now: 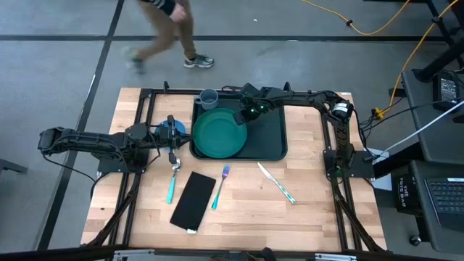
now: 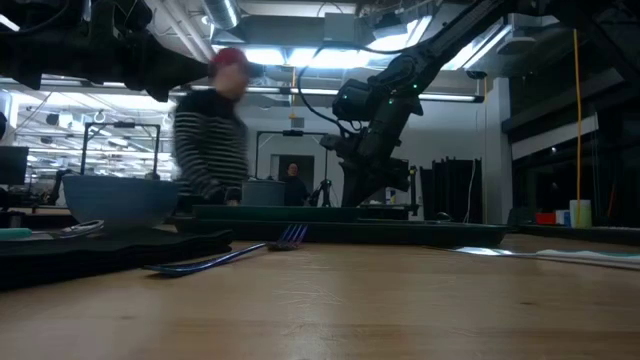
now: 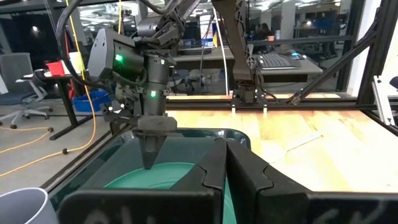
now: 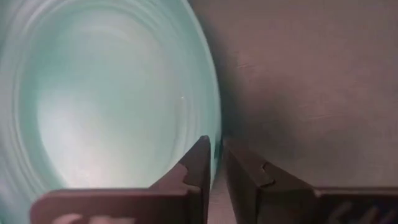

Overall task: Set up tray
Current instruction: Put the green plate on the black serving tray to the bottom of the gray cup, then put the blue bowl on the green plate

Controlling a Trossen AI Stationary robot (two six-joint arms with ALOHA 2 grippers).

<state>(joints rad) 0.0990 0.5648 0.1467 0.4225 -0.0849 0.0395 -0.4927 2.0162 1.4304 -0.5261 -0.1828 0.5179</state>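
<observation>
While the right pincer (image 1: pixel 242 118) straddles the plate (image 1: pixel 217 134) rim narrowly, the tray (image 1: pixel 272 138) stretches three-to-nine beneath; left pincer (image 1: pixel 168 135) closed.

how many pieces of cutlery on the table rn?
3, all on bare wood in front of the tray: spoon left of the black rectangle, fork right of it, knife farthest right. None looks hidden.

- A robotics lab is showing here: office chairs (image 3: pixel 25 93) and a keyboard (image 3: pixel 283 60) are sitting beyond the right gripper (image 3: pixel 149 163).
- A laptop (image 1: pixel 444 196) is resting beside the bench (image 1: pixel 239 217).
- Yellow cables (image 1: pixel 384 25) are trailing across the grey floor (image 1: pixel 65 65).
</observation>
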